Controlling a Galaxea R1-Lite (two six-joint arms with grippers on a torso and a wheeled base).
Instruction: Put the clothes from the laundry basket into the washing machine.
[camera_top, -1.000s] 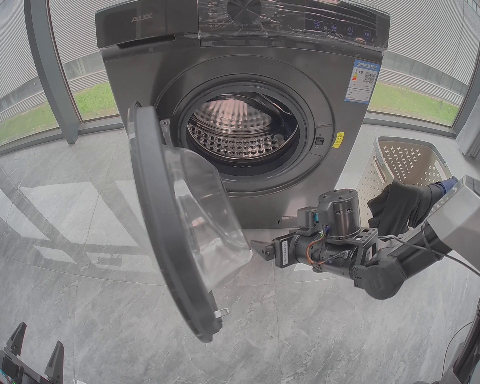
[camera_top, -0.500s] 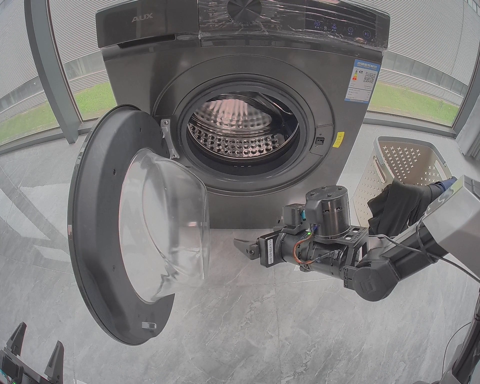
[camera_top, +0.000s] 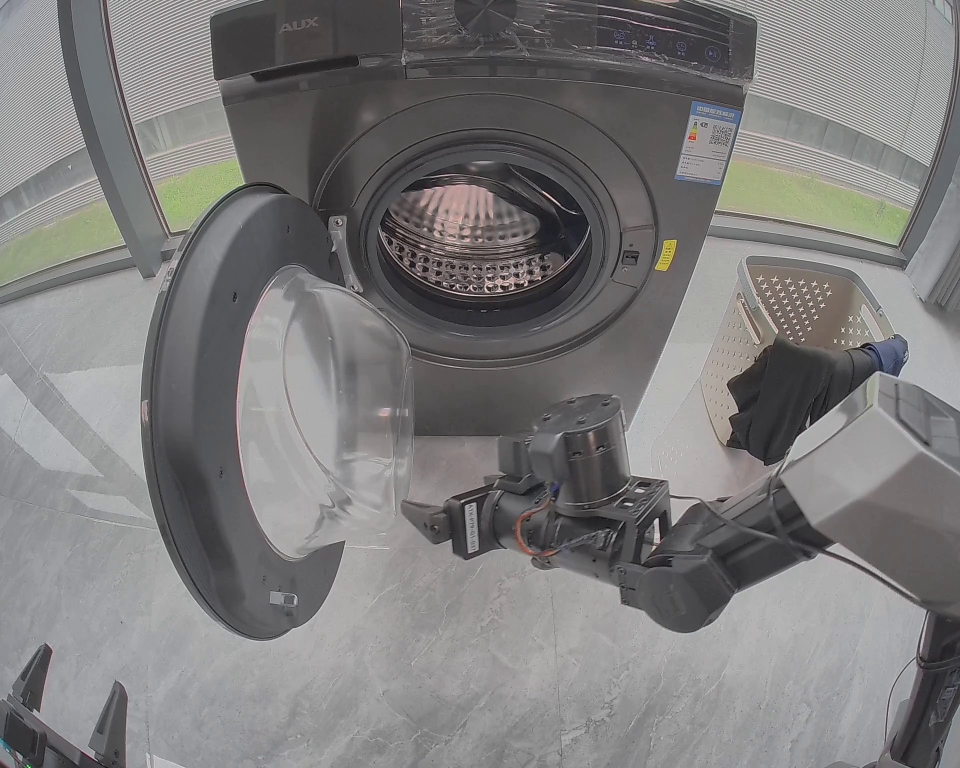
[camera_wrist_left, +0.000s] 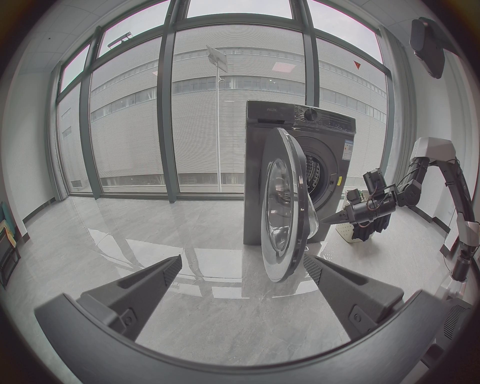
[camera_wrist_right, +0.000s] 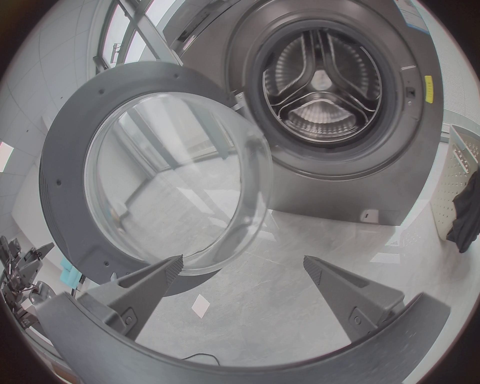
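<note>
- Your right hand (camera_wrist_right: 242, 262) is spread wide and empty, near the open door (camera_top: 230, 400) of the washing machine (camera_top: 480, 100).
- Your left hand (camera_wrist_left: 242, 260) is wide too.
- Dark clothes (camera_top: 790, 395) drape over the rim of the laundry basket (camera_top: 800, 300).

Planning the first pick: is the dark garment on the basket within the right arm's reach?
Probably yes: the right gripper is open, and the dark garment drapes uncovered over the basket rim.

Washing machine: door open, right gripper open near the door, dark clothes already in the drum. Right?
No. The drum is empty in the right wrist view; the dark clothes hang over the laundry basket rim. The door and right gripper are as you say.
</note>
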